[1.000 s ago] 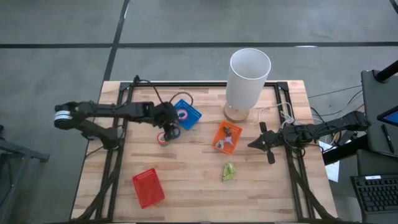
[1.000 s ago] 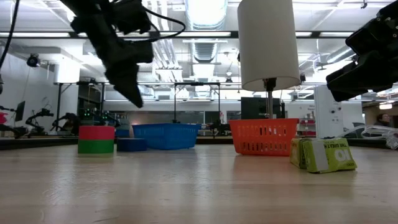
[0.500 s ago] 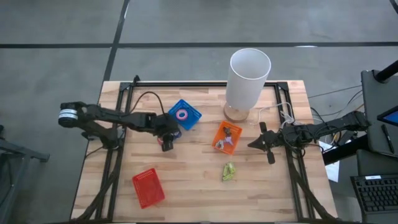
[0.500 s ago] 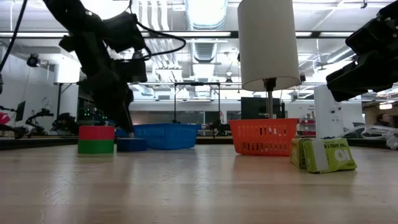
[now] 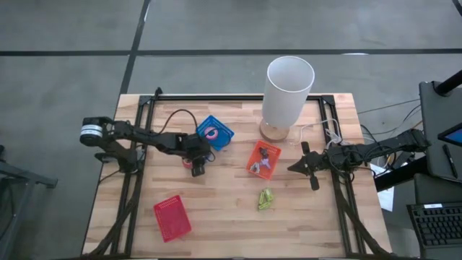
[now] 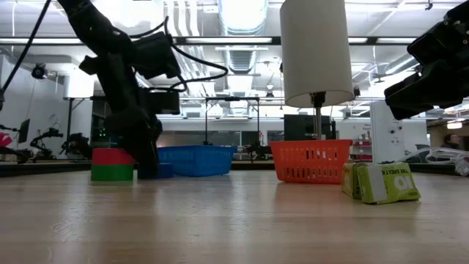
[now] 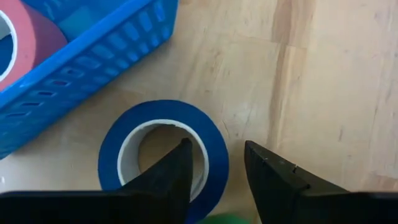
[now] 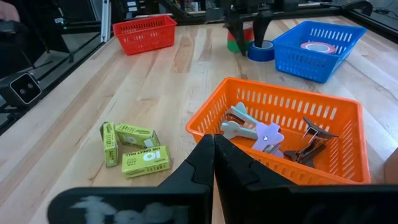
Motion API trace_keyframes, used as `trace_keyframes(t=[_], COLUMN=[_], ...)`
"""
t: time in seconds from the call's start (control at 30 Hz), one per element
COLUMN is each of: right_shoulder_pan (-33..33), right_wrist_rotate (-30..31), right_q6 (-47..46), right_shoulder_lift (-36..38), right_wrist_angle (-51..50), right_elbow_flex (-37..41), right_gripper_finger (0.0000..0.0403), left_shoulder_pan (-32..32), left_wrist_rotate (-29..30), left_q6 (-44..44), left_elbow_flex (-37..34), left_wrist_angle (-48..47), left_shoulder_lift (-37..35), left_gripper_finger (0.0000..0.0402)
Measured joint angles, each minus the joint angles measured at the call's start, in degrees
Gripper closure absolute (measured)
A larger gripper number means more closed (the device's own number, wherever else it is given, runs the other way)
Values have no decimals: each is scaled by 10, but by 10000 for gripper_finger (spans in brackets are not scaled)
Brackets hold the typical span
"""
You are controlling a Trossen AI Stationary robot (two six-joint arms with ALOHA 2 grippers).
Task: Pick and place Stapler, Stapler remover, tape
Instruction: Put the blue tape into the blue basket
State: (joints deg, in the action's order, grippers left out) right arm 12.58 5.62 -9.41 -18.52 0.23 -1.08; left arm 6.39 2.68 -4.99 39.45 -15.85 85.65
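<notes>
Left gripper [image 7: 214, 165]: fingers parted, straddling the blue tape's [image 7: 163, 154] near wall, one tip inside the core, nothing pinched.
Blue tape: lay flat, just outside the blue basket [image 5: 220, 136], beside the red roll [image 6: 112, 163].
Right gripper [image 5: 304, 167]: hung closed and empty by the orange basket [image 5: 252, 156], farther off.

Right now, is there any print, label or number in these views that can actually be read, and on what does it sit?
"10": large white characters, seen sideways, on the end of the green boxes in the low view.
Print on the green boxes' labels, right wrist view: too blurred to read.
Blue tape roll, pink tape roll, baskets, lamp shade: no text visible.
</notes>
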Motion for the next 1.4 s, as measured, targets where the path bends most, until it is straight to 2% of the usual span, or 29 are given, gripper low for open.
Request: trace_keyframes(t=[0.1,0.3,0.47,0.7,0.87,1.03,1.2,1.4], right_shoulder_pan=[0,0,0,0,0,0,0,0], right_wrist_rotate=[0,0,0,0,0,0,0,0], right_q6=[0,0,0,0,0,0,0,0], right_shoulder_lift=[0,0,0,0,0,0,0,0], right_wrist_angle=[0,0,0,0,0,0,0,0], right_elbow_flex=[0,0,0,0,0,0,0,0], right_gripper_finger=[394,394,394,394,394,394,394,394], left_shoulder_pan=[0,0,-2,-13,-12,-6,17,63], left_wrist_rotate=[1,-13,-32,-51,-8,46,47,45], left_q6=[0,1,-3,-11,31,60,55,-15], left_elbow_flex=[4,13,30,67,98,120,128,128], left_wrist_angle=[-6,-18,-57,-93,-58,5,28,29], left_shoulder_lift=[-2,-11,-28,-57,-76,-71,-44,-4], left_gripper_finger=[283,366,366,344,364,358,349,356])
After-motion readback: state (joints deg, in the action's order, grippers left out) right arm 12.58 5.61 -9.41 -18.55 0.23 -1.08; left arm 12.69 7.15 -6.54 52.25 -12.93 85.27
